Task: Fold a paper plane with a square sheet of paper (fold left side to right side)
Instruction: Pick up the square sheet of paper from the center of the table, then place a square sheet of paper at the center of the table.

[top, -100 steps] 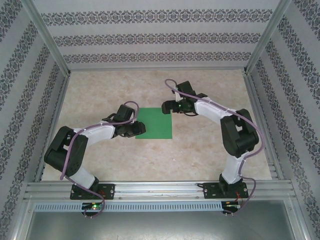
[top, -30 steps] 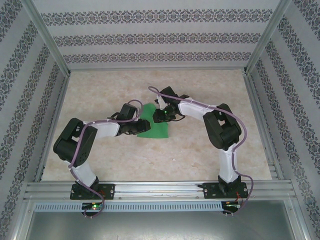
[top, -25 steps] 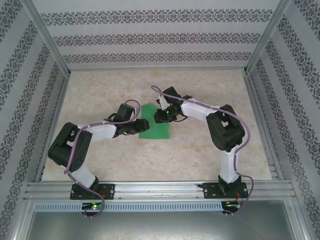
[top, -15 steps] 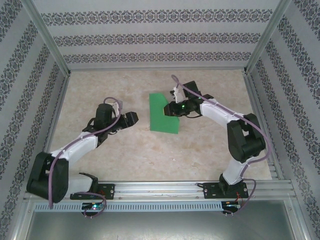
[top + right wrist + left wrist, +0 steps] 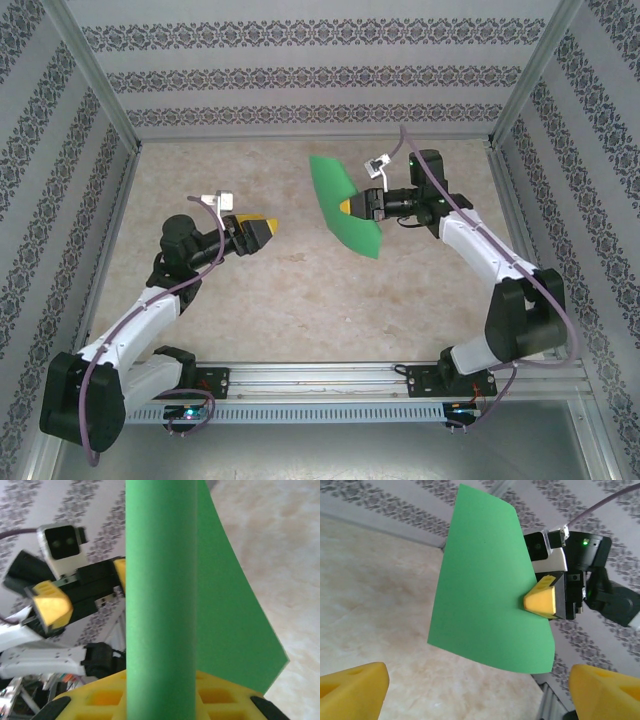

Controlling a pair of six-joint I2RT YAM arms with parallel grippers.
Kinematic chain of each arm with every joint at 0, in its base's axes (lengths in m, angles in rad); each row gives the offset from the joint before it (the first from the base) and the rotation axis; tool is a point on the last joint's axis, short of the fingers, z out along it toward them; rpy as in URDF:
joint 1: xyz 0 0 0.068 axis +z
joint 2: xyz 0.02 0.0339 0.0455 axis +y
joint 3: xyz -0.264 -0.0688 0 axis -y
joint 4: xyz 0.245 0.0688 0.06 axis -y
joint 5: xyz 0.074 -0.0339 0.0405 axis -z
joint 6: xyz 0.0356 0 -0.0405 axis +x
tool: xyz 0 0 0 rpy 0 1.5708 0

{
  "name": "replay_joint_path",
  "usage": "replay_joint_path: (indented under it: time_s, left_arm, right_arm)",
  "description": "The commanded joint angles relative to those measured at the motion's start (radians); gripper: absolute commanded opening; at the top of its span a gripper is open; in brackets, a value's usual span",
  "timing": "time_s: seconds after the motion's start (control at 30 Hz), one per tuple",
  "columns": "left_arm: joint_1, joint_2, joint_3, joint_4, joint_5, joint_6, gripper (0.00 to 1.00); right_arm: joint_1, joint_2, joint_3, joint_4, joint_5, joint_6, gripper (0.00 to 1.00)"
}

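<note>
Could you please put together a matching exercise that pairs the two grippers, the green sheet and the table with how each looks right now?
Column one:
1. left gripper
2. right gripper
3. square sheet of paper
4. table

Column two:
A. beige, marbled surface
B. held off the table, slightly curved
C. jaws wide apart, holding nothing
D. shut on the green sheet's edge

Pairs: 1-C, 2-D, 3-B, 4-A
</note>
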Motion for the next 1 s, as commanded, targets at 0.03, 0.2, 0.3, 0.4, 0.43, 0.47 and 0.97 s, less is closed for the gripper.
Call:
replay_joint_path:
  time_s: [0.03,0.2,0.3,0.4,0.43,0.47,0.97]
  left_arm:
    - [0.007,0.037,0.053,0.126,0.108,-0.041,0.93]
    - [0.005,0.119,0.069,0.248,0.161,-0.104,0.93]
    - [-0.001,0.169,0.081,0.279,0.194,-0.103,0.93]
    - [-0.007,0.212,0.089,0.307,0.219,-0.106,0.93]
    - [-0.012,0.225,0.091,0.326,0.23,-0.114,0.93]
    - [-0.018,0.238,0.094,0.347,0.242,-0.125,0.93]
    - [-0.033,0.284,0.1,0.318,0.258,-0.102,0.17]
  right_arm:
    - [0.014,-0.055,-0.021,0.081,-0.129,0.02,0.25]
    - [0.062,-0.069,-0.023,0.133,-0.164,0.048,0.25]
    - [0.096,-0.07,-0.019,0.155,-0.165,0.059,0.25]
    - [0.13,-0.06,-0.014,0.163,-0.168,0.061,0.25]
    - [0.137,-0.055,-0.012,0.163,-0.168,0.061,0.25]
    - [0.144,-0.05,-0.01,0.164,-0.165,0.062,0.25]
    - [0.126,0.017,-0.003,0.119,-0.069,0.037,0.27]
